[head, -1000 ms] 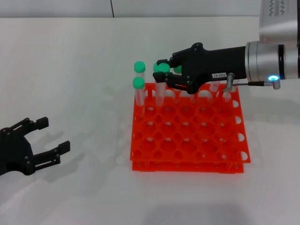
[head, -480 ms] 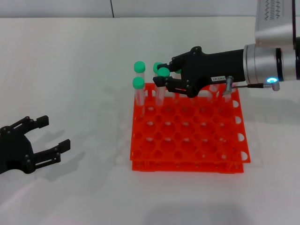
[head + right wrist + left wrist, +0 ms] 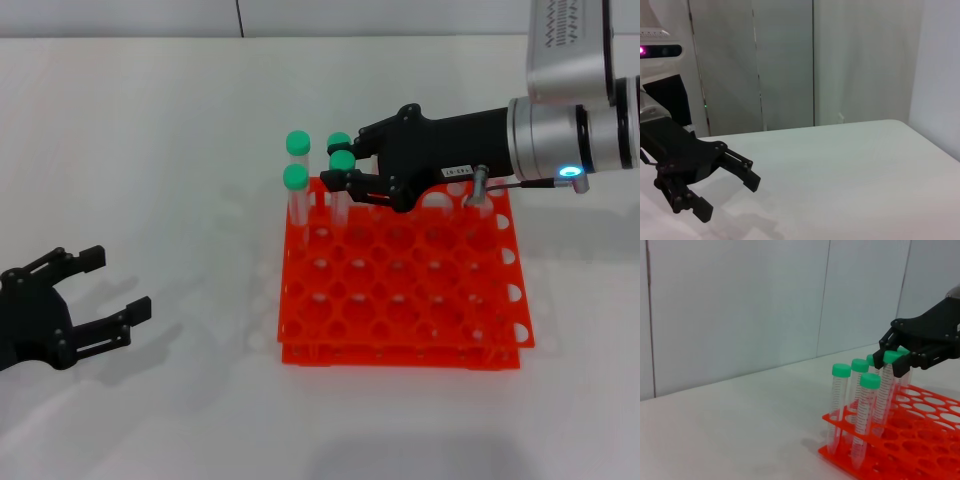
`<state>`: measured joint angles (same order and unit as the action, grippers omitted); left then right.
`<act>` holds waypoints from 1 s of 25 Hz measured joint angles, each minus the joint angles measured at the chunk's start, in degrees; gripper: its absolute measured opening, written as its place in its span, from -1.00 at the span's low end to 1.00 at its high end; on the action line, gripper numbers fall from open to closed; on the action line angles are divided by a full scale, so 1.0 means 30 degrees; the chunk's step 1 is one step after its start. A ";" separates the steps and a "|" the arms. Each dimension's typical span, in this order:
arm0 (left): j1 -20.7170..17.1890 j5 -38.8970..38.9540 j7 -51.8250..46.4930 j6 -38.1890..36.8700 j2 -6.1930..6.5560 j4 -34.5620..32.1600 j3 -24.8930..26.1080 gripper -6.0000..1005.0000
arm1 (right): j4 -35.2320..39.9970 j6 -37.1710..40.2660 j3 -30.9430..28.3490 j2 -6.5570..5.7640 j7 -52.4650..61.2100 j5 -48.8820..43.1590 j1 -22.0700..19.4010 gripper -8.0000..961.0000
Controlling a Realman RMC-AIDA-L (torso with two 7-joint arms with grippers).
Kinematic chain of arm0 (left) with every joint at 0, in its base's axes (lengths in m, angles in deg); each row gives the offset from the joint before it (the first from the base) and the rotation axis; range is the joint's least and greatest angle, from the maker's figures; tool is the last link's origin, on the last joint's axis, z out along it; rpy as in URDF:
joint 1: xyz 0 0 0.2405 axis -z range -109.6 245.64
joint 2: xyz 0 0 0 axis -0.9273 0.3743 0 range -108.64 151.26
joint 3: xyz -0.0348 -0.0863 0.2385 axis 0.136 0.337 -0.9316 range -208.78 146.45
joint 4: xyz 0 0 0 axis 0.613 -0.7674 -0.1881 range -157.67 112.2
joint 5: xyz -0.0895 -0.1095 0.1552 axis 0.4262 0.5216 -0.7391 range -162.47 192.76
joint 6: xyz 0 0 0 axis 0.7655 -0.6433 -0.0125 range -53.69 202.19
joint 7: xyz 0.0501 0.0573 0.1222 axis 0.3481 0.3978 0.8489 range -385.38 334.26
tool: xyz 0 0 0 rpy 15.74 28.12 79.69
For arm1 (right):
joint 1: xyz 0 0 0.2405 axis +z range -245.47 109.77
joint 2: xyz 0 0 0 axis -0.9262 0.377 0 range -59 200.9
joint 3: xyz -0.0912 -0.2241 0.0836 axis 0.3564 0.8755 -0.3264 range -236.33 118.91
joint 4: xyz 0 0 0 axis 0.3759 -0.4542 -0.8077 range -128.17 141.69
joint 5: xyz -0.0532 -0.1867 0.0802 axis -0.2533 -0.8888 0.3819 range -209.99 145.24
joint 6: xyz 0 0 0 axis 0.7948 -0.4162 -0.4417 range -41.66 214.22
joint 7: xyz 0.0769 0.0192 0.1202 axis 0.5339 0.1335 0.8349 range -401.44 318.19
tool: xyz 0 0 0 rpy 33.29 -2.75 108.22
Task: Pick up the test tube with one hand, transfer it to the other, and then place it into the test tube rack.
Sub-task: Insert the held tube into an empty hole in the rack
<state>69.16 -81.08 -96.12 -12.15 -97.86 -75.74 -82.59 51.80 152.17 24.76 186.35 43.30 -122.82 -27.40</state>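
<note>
The orange-red test tube rack (image 3: 400, 300) stands mid-table; it also shows in the left wrist view (image 3: 920, 445). My right gripper (image 3: 343, 166), black with a white label, reaches over the rack's far left corner and is shut on the green cap of the test tube (image 3: 341, 200), which stands upright with its lower end in a hole in the second row from the back. In the left wrist view the right gripper (image 3: 898, 359) closes on that tube (image 3: 886, 385). My left gripper (image 3: 118, 286) rests open and empty at the table's near left; the right wrist view shows it too (image 3: 730, 197).
Other green-capped tubes stand in the rack's far left corner (image 3: 297, 143), (image 3: 295, 178), (image 3: 339, 140), close beside the held one. More tubes in the back row are partly hidden behind the right gripper. Most rack holes toward the front hold nothing.
My right gripper has moved slightly left and down with the tube, so the tube's cap sits lower and the tube deeper in the rack. The left gripper has not moved.
</note>
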 joint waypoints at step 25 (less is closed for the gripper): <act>0.0049 -0.0043 0.0135 0.0073 0.0029 0.0265 0.0047 0.76 | -0.0423 -0.0109 0.0051 -0.0001 0.0159 0.0134 0.0249 -0.31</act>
<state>69.31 -81.21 -95.72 -11.93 -97.78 -74.94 -82.45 50.53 151.84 24.91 186.34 43.78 -122.42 -26.65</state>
